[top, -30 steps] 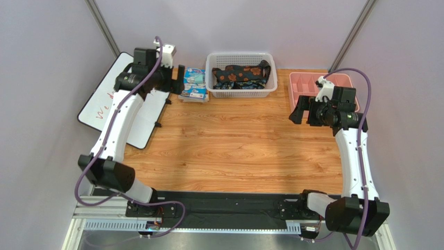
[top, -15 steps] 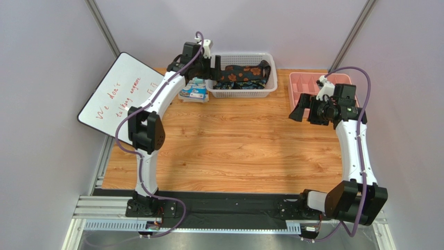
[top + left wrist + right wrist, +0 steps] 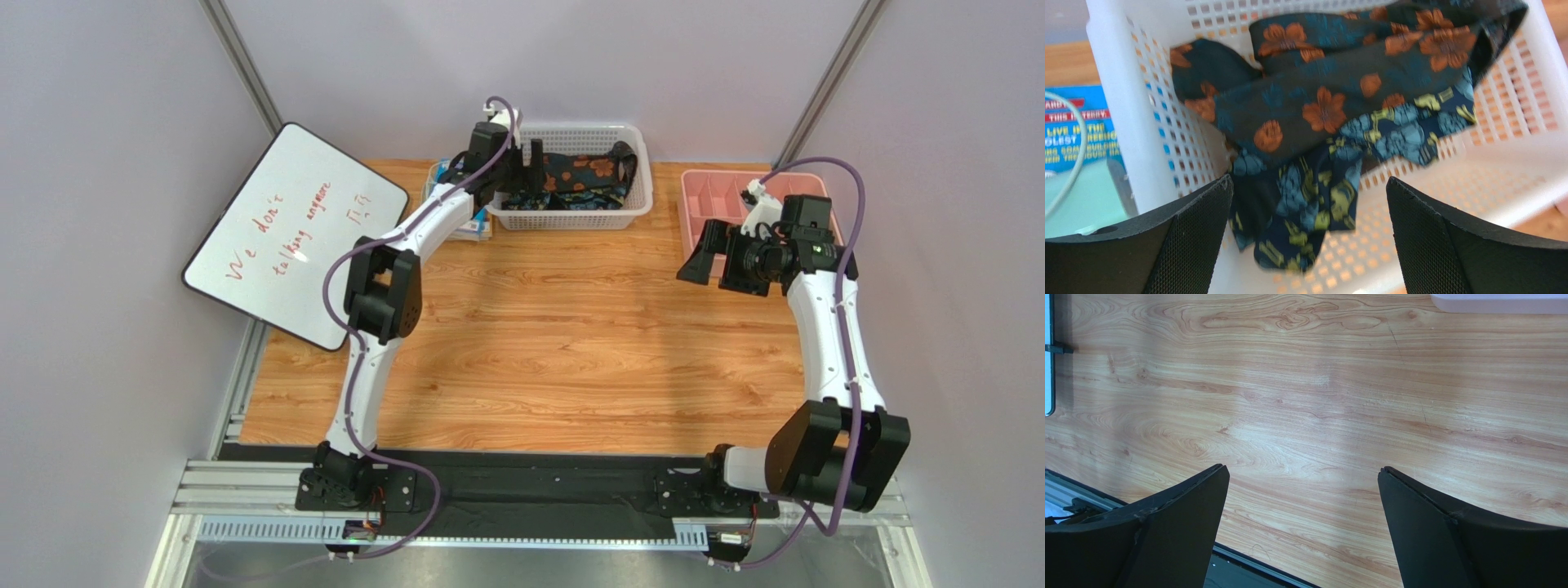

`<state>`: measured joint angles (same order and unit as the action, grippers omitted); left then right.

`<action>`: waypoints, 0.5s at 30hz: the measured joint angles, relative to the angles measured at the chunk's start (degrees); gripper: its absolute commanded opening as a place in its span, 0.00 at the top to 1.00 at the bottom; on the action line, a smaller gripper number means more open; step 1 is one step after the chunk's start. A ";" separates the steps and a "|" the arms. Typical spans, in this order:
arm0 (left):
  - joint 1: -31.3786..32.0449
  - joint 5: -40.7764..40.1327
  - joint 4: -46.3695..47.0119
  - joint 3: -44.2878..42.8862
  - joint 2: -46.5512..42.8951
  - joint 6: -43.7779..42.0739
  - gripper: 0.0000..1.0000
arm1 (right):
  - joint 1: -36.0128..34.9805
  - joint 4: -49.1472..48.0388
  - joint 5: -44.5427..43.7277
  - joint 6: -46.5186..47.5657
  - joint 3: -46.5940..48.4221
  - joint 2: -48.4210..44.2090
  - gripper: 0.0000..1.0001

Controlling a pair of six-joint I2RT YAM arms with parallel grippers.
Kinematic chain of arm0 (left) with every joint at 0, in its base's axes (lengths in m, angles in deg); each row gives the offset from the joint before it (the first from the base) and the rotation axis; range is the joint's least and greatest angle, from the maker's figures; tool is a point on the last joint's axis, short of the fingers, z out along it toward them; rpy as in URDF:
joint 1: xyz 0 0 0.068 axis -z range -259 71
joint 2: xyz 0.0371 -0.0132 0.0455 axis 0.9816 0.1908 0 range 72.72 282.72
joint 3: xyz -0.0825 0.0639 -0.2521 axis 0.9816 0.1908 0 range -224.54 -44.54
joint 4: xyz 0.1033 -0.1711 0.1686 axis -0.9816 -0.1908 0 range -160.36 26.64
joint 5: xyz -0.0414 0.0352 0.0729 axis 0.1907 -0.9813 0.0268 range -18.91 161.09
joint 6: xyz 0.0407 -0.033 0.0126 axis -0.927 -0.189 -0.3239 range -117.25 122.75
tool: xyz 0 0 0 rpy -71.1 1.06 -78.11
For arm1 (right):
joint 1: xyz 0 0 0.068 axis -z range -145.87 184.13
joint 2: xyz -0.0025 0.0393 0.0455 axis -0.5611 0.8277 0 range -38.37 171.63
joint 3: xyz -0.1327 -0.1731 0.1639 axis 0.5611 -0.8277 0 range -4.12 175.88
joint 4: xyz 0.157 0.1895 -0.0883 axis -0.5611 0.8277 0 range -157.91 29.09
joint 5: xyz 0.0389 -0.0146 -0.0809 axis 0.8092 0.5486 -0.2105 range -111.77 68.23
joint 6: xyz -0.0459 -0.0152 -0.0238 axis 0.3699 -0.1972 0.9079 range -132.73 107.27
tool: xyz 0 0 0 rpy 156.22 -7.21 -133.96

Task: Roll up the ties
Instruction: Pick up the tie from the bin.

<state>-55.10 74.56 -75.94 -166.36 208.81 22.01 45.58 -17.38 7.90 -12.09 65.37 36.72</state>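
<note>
The ties [image 3: 1321, 116] lie heaped in the white basket [image 3: 567, 218] at the far middle of the tabletop [image 3: 552, 343]. The left fingers [image 3: 1189, 239] hang over the basket's left end, spread wide, holding nothing. The right fingers [image 3: 1177, 533], also wide apart and empty, are above the tabletop near the pink tray [image 3: 702, 196].

Ties [image 3: 577, 172] in basket [image 3: 570, 216], rear centre of worktop [image 3: 552, 331]. Packet [image 3: 1082, 131] just left of basket; tray [image 3: 718, 202] well right. Whiteboard [image 3: 294, 233] overhangs left edge. Left end effector [image 3: 1308, 190] above basket's left end; right end effector [image 3: 1303, 474] above worktop, before tray.
</note>
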 measured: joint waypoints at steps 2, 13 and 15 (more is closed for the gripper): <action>0.31 -1.70 1.25 -1.75 2.05 0.26 0.02 | 0.00 -0.20 0.00 -0.55 0.00 0.50 0.00; 1.57 -14.34 2.69 -7.58 8.00 4.87 0.03 | 0.00 -0.42 0.02 -2.01 1.95 3.61 0.00; 1.62 -15.04 3.04 -9.33 9.35 5.70 0.02 | 0.00 -0.42 0.00 -2.14 2.03 3.72 0.00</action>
<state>-53.48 59.52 -72.90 -175.69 218.17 27.72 45.58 -17.80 7.90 -14.23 67.41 40.44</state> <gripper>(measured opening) 0.973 0.998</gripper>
